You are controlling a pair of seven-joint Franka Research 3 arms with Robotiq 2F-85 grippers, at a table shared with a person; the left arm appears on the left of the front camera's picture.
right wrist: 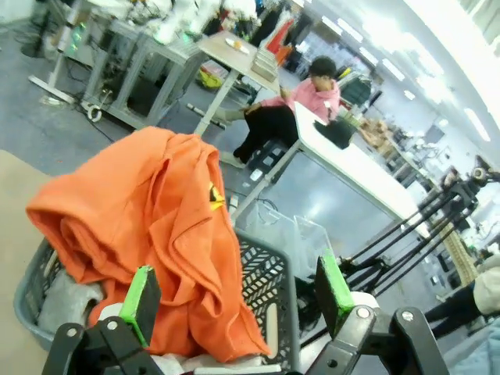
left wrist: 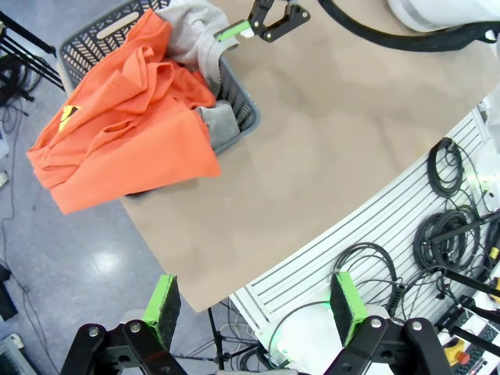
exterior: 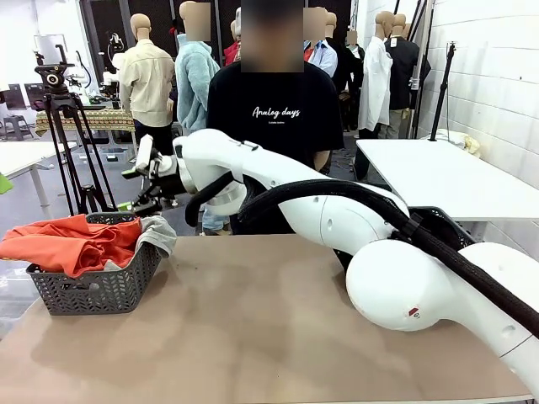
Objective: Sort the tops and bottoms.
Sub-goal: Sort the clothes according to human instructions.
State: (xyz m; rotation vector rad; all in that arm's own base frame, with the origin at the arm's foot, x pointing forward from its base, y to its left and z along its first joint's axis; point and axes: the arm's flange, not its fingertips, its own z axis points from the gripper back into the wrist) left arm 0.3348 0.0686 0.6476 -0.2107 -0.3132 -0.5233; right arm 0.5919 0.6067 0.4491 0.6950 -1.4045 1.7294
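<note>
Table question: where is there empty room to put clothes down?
The brown table is bare from the grey basket across to the right arm's base. It's crowded at the basket, heaped with the orange top and grey top, right gripper above.

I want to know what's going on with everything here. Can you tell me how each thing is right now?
Orange garment: crumpled, piled in the basket, spilling over its rim.
Grey garment: bunched in the basket beside the orange one.
Basket: upright on the table's left end, full.
Right pincer: open, above the basket, holding nothing.
Left pincer: open, high over the table edge, holding nothing.
</note>
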